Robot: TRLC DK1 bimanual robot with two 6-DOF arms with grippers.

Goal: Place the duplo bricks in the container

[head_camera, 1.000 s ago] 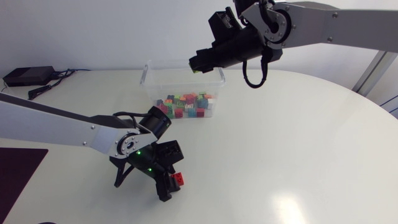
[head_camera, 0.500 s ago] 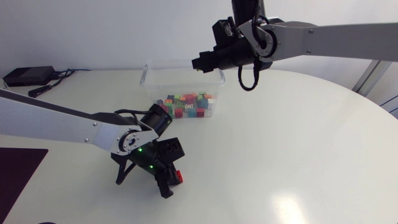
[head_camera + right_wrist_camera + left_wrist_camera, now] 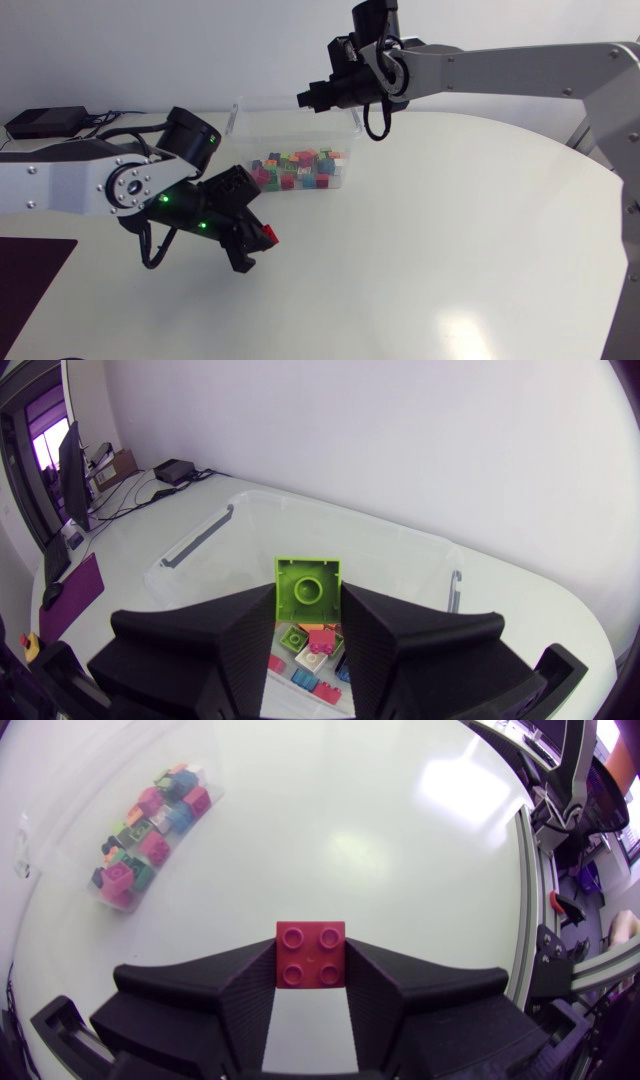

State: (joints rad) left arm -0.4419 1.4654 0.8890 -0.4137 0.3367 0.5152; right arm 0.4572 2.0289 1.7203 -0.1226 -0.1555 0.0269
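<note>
Red brick: clamped in the left jaws, one finger on each side, four studs facing the wrist camera. Left arm enters from the left. Its jaws tilt down over bare worktop, on the near side of the container and apart from it.

Clear plastic container sits farther back, mid-worktop, open top. Loose bricks in mixed colours (pink, green, blue, red, white) lie heaped along its near wall.

Right arm enters from the right and reaches past the middle. Right jaws are clamped on a green brick, with its hollow underside and one round tube facing the wrist camera. The green brick hangs above the open container, over the pile and not touching it.

Far left of worktop: black box with cables.
</note>
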